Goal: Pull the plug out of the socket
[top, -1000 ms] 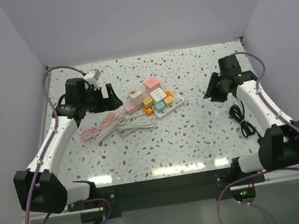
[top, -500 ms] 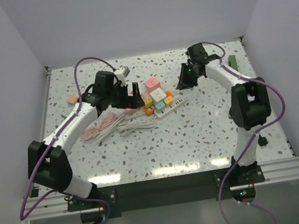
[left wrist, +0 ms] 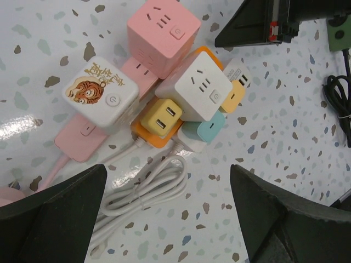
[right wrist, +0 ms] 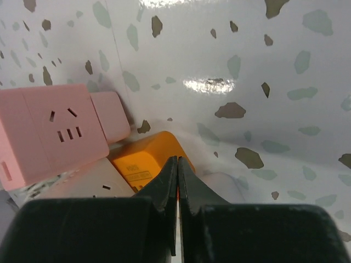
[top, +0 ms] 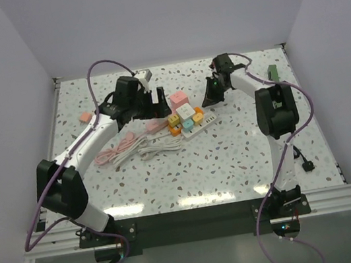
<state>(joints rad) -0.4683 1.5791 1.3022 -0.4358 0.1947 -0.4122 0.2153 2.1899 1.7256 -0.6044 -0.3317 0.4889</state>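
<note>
A cluster of power strips with cube adapters and plugs (top: 183,117) lies mid-table. In the left wrist view I see a pink cube (left wrist: 162,35), a white tiger-print cube (left wrist: 104,93), a white cube (left wrist: 194,87), a yellow plug (left wrist: 160,118) on an orange strip and a teal plug (left wrist: 203,129) on a white strip. My left gripper (top: 156,101) (left wrist: 168,170) is open above the cluster's left side. My right gripper (top: 208,94) (right wrist: 177,160) is shut and empty, its tips at the end of the orange strip (right wrist: 145,159), next to the pink cube (right wrist: 49,134).
Coiled white cable (left wrist: 148,186) and pink cable (top: 115,153) lie left of the cluster. A black cable (top: 304,161) lies at the right edge. A green object (top: 272,72) sits at the back right and a small pink piece (top: 84,117) at the left.
Both arms have swung in from the table's sides toward the cluster. The left gripper now hovers over it and the right gripper's shut tips have come down to the orange strip.
</note>
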